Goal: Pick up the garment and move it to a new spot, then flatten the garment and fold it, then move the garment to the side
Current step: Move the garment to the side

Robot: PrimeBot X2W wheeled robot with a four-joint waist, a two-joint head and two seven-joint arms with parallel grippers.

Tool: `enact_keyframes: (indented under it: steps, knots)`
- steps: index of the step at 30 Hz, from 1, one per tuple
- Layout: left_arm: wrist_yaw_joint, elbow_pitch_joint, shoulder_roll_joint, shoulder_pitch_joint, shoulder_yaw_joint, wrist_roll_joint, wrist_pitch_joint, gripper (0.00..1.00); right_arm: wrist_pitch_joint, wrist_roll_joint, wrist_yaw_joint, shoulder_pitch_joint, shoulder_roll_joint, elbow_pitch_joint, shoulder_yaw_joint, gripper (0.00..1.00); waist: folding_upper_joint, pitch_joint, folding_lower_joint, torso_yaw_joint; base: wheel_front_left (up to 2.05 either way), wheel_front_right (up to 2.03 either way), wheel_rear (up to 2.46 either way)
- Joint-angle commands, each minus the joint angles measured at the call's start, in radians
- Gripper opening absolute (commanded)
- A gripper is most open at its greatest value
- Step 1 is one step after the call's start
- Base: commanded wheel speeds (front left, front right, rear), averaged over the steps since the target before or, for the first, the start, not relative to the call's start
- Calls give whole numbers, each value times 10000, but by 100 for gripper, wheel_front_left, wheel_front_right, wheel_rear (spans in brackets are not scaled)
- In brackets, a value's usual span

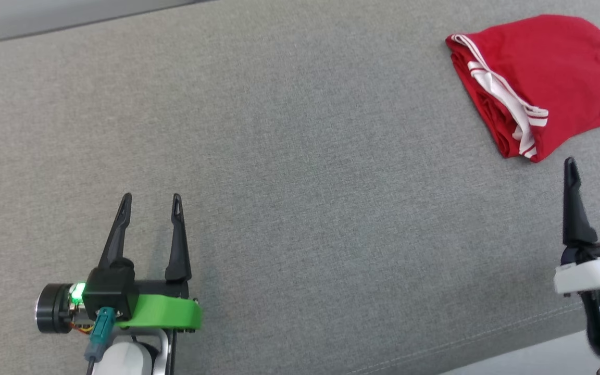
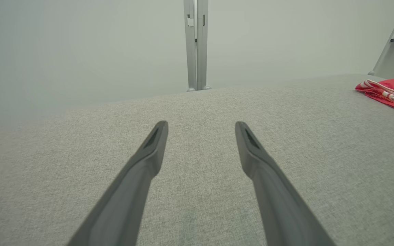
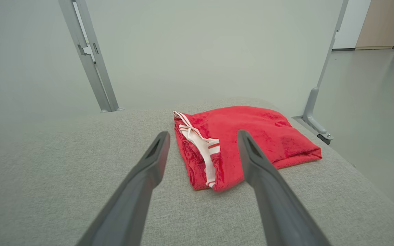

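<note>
Now the folded red garment (image 1: 539, 78) with white striped trim lies at about two o'clock on the grey upholstered surface (image 1: 300, 156), close to its far right corner. The right gripper (image 1: 592, 161) is at four o'clock, just short of the garment's near edge, fingers spread and empty. The left gripper (image 1: 151, 198) is at seven o'clock, well apart from the garment, jaws likewise released with nothing between them.

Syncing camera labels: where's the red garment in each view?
Head: garment upper right, just ahead of the right tool.
Left wrist: far right edge, cut off by the frame.
Right wrist: centre, just beyond the right tool.
Shared landmark: its white striped trim, toward the garment's left side in all three.
</note>
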Motion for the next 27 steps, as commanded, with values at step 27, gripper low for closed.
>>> enact_keyframes:
  steps: [27]
  knots:
    - [237, 714, 226, 2538, 552, -875, -152, 100, 1519, -953, -19, 3104, 925, -2225, 937, 100, 0, -3260, 1, 1183, 0, 0, 0]
